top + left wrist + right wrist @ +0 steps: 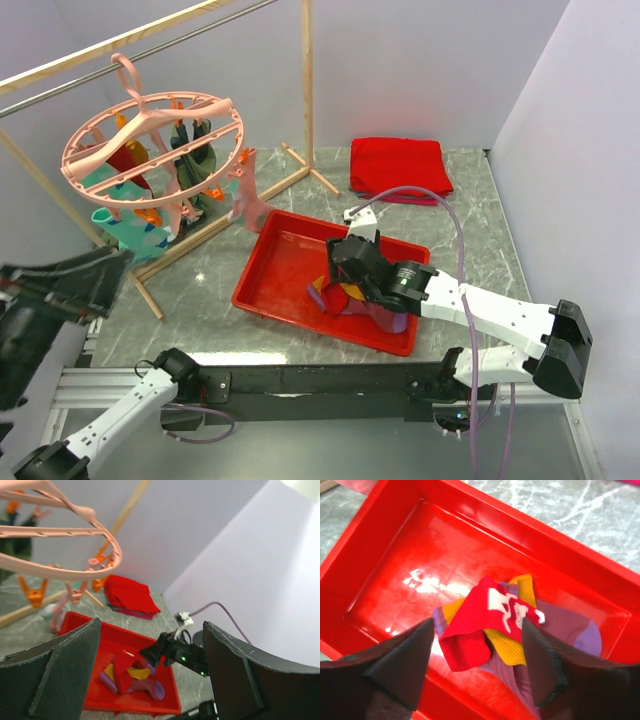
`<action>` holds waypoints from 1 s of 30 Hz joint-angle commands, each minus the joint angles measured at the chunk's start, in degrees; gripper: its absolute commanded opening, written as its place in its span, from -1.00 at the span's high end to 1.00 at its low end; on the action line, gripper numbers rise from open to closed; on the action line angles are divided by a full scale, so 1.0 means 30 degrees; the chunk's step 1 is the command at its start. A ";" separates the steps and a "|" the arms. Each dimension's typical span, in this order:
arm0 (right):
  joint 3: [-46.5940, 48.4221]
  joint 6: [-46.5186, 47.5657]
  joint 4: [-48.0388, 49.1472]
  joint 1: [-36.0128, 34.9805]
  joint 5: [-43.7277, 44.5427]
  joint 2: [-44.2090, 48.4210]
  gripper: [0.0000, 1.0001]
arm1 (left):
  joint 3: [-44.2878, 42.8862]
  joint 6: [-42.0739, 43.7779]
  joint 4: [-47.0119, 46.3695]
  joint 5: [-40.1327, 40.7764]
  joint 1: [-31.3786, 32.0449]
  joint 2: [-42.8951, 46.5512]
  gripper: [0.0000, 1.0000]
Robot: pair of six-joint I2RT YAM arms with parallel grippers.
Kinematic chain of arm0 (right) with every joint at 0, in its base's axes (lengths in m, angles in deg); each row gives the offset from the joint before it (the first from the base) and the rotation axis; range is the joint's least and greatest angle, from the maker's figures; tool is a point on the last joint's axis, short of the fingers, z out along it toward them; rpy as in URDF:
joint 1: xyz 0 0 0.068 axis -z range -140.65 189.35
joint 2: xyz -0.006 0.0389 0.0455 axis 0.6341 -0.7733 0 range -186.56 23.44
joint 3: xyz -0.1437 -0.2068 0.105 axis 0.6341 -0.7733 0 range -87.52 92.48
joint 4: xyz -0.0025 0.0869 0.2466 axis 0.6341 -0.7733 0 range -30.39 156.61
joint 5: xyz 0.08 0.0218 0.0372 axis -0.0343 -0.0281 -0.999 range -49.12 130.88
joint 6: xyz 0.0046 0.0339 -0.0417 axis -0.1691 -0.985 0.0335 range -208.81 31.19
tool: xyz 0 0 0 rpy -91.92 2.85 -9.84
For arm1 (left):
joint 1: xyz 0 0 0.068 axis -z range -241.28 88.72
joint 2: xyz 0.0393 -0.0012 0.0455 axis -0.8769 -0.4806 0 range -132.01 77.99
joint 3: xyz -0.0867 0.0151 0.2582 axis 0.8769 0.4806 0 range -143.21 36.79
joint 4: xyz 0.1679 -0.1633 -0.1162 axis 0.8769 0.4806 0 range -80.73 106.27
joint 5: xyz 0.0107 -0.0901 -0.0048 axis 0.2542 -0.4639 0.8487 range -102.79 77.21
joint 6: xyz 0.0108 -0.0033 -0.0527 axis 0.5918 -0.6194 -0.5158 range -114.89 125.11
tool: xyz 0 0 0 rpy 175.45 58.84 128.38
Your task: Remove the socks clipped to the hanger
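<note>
The round pink hanger (150, 140) hangs from the metal bar at the back left, and its ring (75, 572) fills the top left of the left wrist view. Teal (130, 228), dark green (195, 150), maroon (130, 155) and pink (243, 192) socks are clipped to it. My right gripper (335, 285) (477, 630) hovers open over the red tray (290, 255). Below its jaws a red sock (485, 615) lies on yellow and purple socks (512, 645). My left gripper (60, 285) (150, 630) is open at the far left, below the hanger, holding nothing.
A folded red cloth (398, 165) lies at the back right of the table. The wooden rack's post (308, 90) and foot (200, 240) stand between the hanger and the tray. White walls close in the back and the right side.
</note>
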 commanded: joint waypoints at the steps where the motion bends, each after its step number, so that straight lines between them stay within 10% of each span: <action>1: 0.1375 -0.0355 0.1114 -0.0209 -0.0368 -0.0193 -0.95 | -0.0537 0.0676 0.0905 0.2861 0.0373 0.0932 -0.75; 11: 0.1700 0.2772 1.0237 -0.2848 -0.0335 -0.1919 -0.99 | 0.0047 -0.0173 0.1902 0.5090 0.2190 0.2397 -0.72; 22: 0.5912 0.7962 1.2103 0.3297 -1.5384 -0.6342 -0.99 | 0.1160 -0.2166 0.2518 0.4477 0.4971 0.3248 -0.61; 30: 0.8464 0.9605 1.3301 0.5295 -2.0255 -1.0736 -0.99 | 0.1803 -0.1844 0.1581 0.4154 0.5385 0.2546 -0.59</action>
